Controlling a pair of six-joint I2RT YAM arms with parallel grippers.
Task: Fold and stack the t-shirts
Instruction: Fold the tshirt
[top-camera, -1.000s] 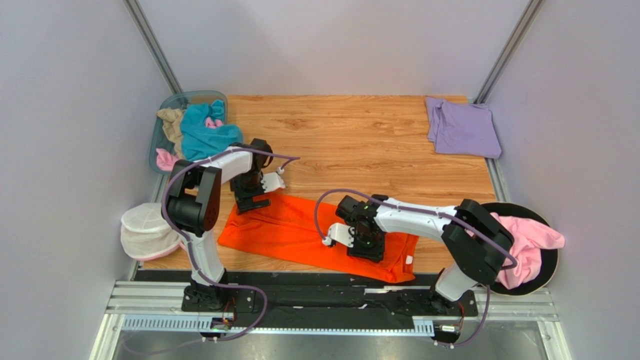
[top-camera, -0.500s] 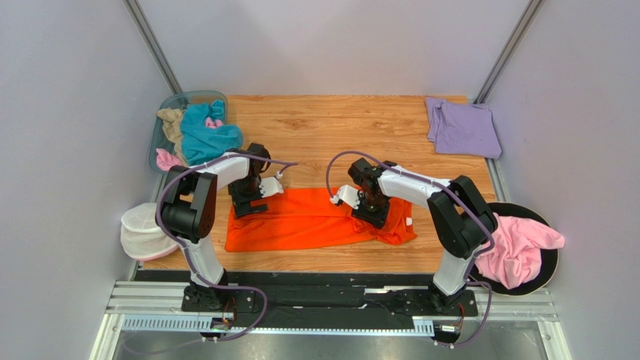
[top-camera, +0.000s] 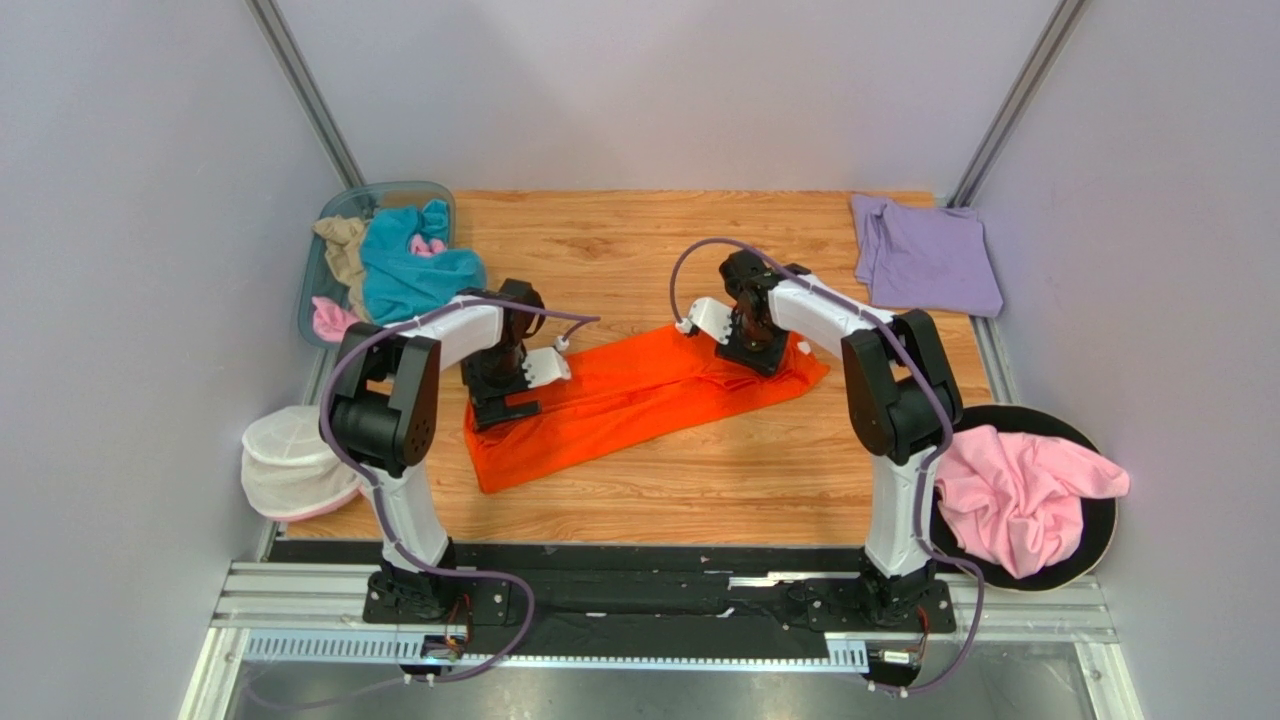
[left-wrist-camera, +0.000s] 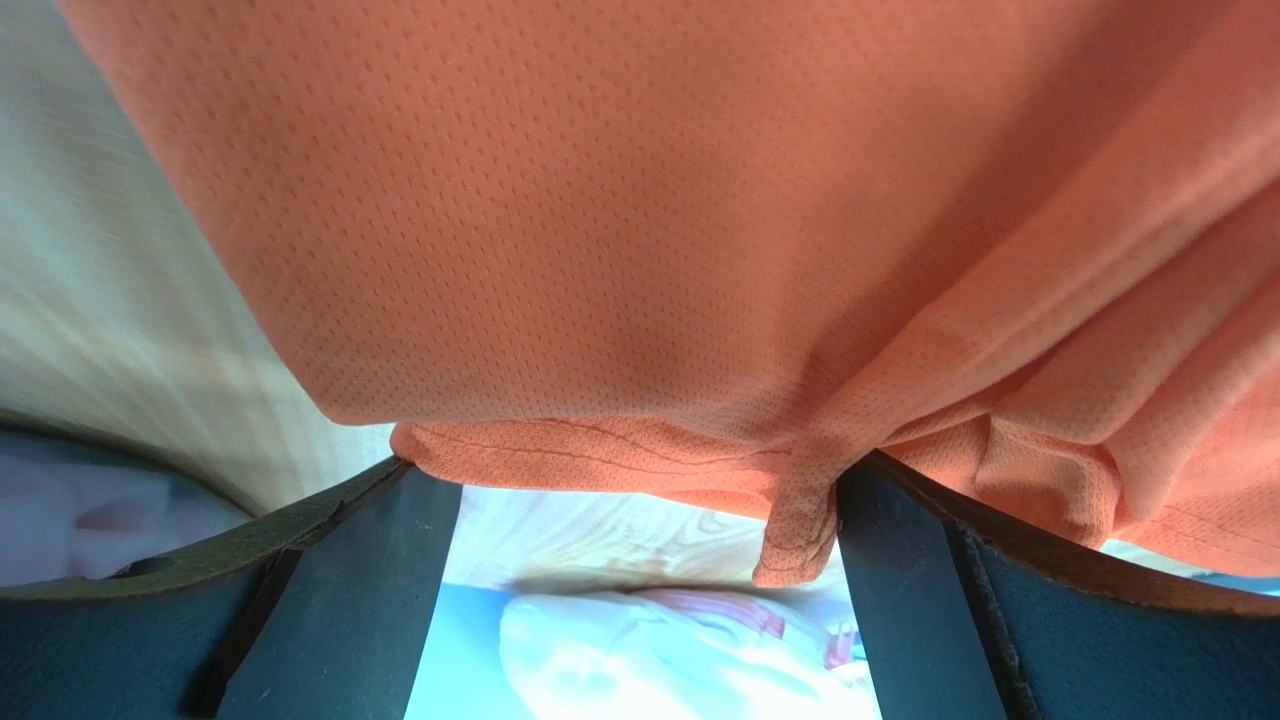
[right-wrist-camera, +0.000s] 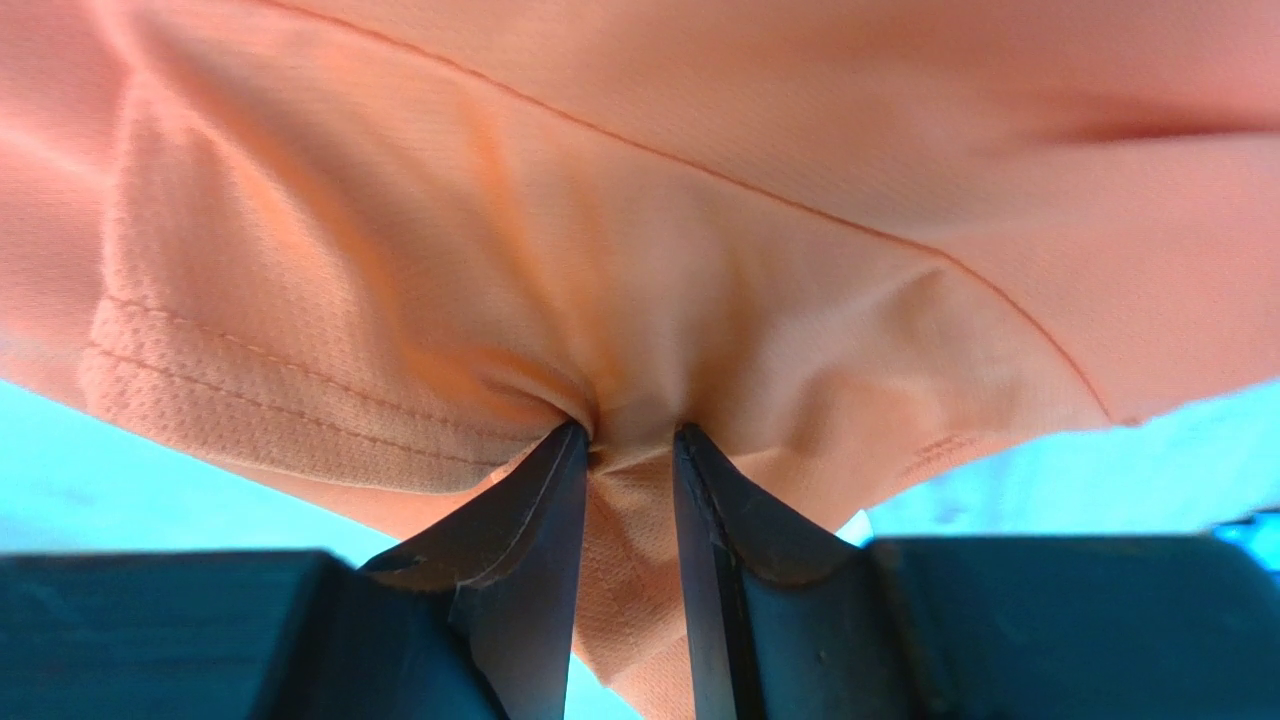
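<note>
A bright orange t-shirt (top-camera: 631, 398) lies bunched in a slanted band across the wooden table. My right gripper (top-camera: 747, 348) is at its far right end, shut on a pinch of the orange cloth (right-wrist-camera: 676, 195); the right gripper (right-wrist-camera: 631, 435) has that fold squeezed between its tips. My left gripper (top-camera: 508, 398) sits on the shirt's left end. In the left wrist view the left gripper (left-wrist-camera: 639, 480) is open wide, with the orange hem (left-wrist-camera: 676, 225) draped across its tips. A folded lavender t-shirt (top-camera: 924, 255) lies at the back right.
A clear bin (top-camera: 334, 204) at the back left holds teal, tan and pink shirts. A white mesh pouch (top-camera: 296, 458) sits off the table's left edge. A pink shirt (top-camera: 1029, 495) lies on a black round disc (top-camera: 1104, 533) at the right.
My right gripper has carried its end of the orange t-shirt from the near edge up and away to the far middle. The shirt is now narrower and slanted. The left gripper has stayed put.
</note>
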